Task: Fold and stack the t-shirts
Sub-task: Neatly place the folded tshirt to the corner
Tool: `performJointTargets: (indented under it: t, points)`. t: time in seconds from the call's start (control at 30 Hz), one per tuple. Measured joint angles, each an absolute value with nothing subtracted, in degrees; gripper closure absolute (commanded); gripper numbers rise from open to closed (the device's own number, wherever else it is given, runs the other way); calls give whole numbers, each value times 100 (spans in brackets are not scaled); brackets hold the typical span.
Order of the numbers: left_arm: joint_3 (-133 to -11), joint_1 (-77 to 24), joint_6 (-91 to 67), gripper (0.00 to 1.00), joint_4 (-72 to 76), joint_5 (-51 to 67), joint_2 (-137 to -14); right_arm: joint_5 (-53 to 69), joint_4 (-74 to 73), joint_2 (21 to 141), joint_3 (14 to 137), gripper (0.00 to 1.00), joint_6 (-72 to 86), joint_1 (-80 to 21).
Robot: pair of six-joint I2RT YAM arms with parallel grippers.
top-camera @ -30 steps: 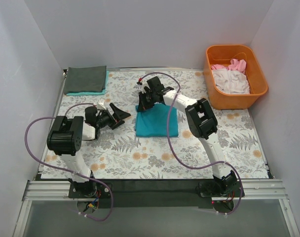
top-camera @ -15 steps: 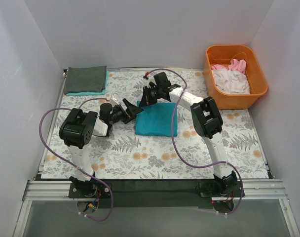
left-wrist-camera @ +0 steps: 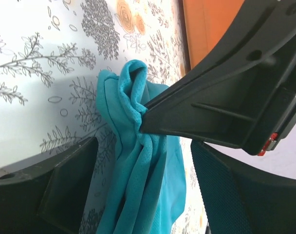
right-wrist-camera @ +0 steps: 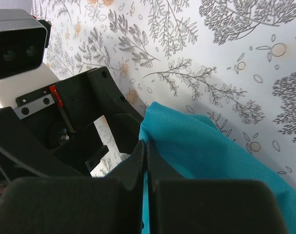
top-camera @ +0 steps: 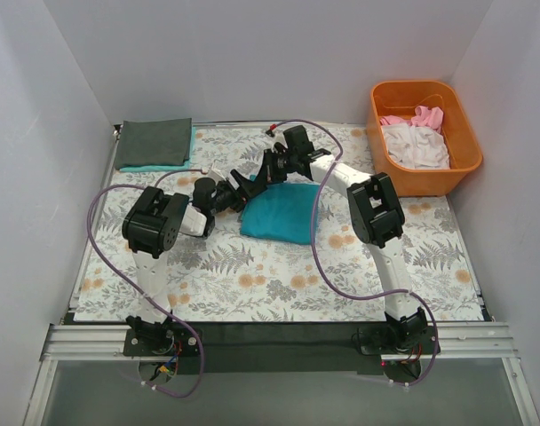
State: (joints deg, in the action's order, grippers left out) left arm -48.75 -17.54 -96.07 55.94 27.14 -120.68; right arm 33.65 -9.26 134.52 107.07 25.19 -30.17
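Note:
A folded teal t-shirt (top-camera: pixel 283 216) lies mid-table on the floral covering. My right gripper (top-camera: pixel 259 177) is shut on its far-left corner and holds that corner raised; the right wrist view shows the fingers (right-wrist-camera: pixel 146 144) pinched together on the teal edge (right-wrist-camera: pixel 206 141). My left gripper (top-camera: pixel 243 189) is open right beside it. In the left wrist view its fingers (left-wrist-camera: pixel 140 161) straddle the hanging teal cloth (left-wrist-camera: pixel 138 185) without closing on it. A folded dark grey shirt (top-camera: pixel 154 141) lies on a teal one at the back left.
An orange tub (top-camera: pixel 390 173) at the back right holds white (top-camera: pixel 416 146) and pink (top-camera: pixel 425 116) shirts; its wall shows in the left wrist view (left-wrist-camera: pixel 206 29). Both arms crowd the shirt's left end, with cables looping over the table.
My left gripper has swung right from the table's left side up to the teal shirt's corner. My right gripper has moved up a little, raising the corner.

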Motion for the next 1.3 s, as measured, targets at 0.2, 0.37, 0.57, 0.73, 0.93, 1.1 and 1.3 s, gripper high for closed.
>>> performJointTargets:
  t: [0.2,0.37,0.57,0.73,0.93,1.1,1.3]
  points:
    - [-5022,-1839,-9721,36,5575,2519,-12204,3284,-882,13452,10709,99,2611,-2967]
    - [-5087,-1938,-9762,40,5446,2368,-12237,3181,-882,13452,10709,99,2692,-2952]
    - [-5286,-1970,-9749,44,5028,2276,-12258,3100,-882,13452,10715,99,2768,-2923]
    - [-5336,-1970,-9791,46,4895,2263,-12258,2980,-878,13452,10742,99,2842,-2893]
    - [-5393,-1970,-9712,82,4724,2193,-12407,2930,-888,13452,10748,62,2923,-2858]
    - [-5811,-1964,-9332,87,3972,2165,-12425,2847,-832,13452,10748,21,2840,-2788]
    - [-7091,-1973,-8082,81,1946,1481,-12436,2845,-843,13327,10696,10,2589,-2381]
